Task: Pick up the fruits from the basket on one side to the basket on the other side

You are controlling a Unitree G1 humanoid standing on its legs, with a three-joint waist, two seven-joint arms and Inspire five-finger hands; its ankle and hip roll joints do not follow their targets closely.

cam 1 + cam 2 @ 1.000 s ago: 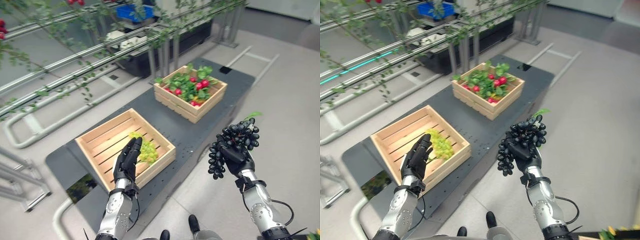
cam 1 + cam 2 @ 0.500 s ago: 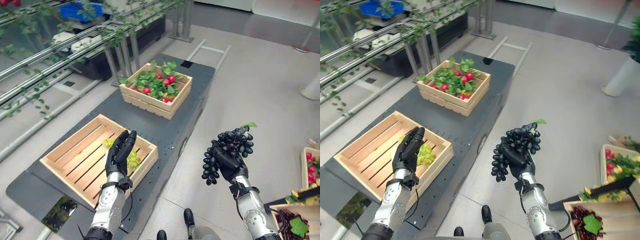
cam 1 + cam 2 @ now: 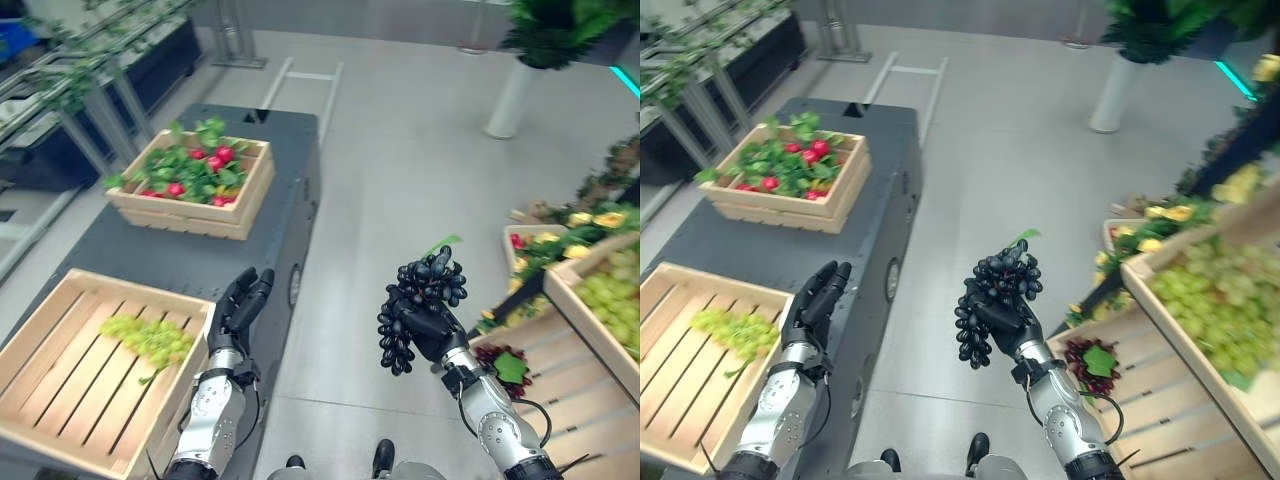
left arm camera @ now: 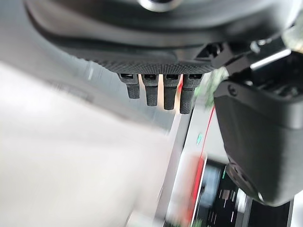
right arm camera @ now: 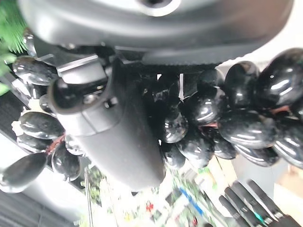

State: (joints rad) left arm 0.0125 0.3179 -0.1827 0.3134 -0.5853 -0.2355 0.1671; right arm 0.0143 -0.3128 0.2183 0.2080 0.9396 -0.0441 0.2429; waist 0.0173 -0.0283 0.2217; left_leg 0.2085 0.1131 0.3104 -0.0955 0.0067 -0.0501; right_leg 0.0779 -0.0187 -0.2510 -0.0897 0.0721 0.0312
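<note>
**Robot turns from crates with grapes in hand**

The head camera has swung to the robot's right since the earlier frames, bringing slanted wooden display crates of green grapes (image 3: 1210, 300) into sight, while the dark grey worktop (image 3: 215, 255) now sits to the left. The right hand (image 3: 432, 328) keeps its fingers (image 5: 118, 127) clenched round a bunch of glossy black grapes (image 3: 420, 300) held over the pale tiled floor (image 3: 400, 150), berries spilling to either side of the palm, as its wrist view shows up close. The left hand (image 3: 238, 305) hovers by the worktop's edge, fingers (image 4: 163, 92) straight and released. A bunch of green grapes (image 3: 148, 336) lies in the near slatted wooden crate (image 3: 60, 400); a far wooden crate of red fruit and leaves (image 3: 190, 180) stands beyond
</note>
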